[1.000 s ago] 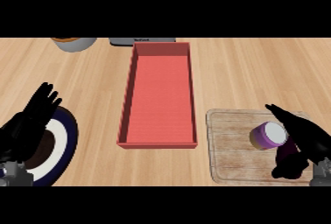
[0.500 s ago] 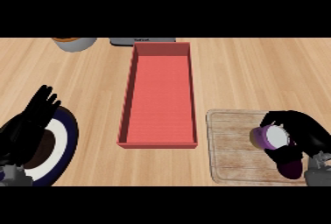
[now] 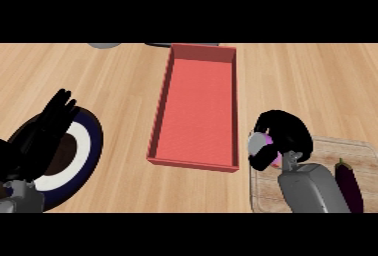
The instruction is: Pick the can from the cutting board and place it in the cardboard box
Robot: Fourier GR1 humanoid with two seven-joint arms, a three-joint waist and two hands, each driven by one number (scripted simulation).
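The can [image 3: 261, 148] sits in the right hand [image 3: 284, 132], whose fingers curl round its body at the left edge of the cutting board [image 3: 325, 175], just right of the red, open-topped cardboard box [image 3: 198, 107]. Only a grey end and a strip of purple-pink side show, so I cannot tell whether it rests on the board or hangs just clear. It is likely a stiff, smooth, fairly light cylinder that could slip or tilt; a hold across the middle of the side wall suits it best. A dark eggplant [image 3: 348, 180] lies on the board, partly behind the forearm. The left hand [image 3: 46, 132] rests over a dark-rimmed plate [image 3: 83, 150], fingers straight and spread, on the wooden surface [image 3: 118, 75].
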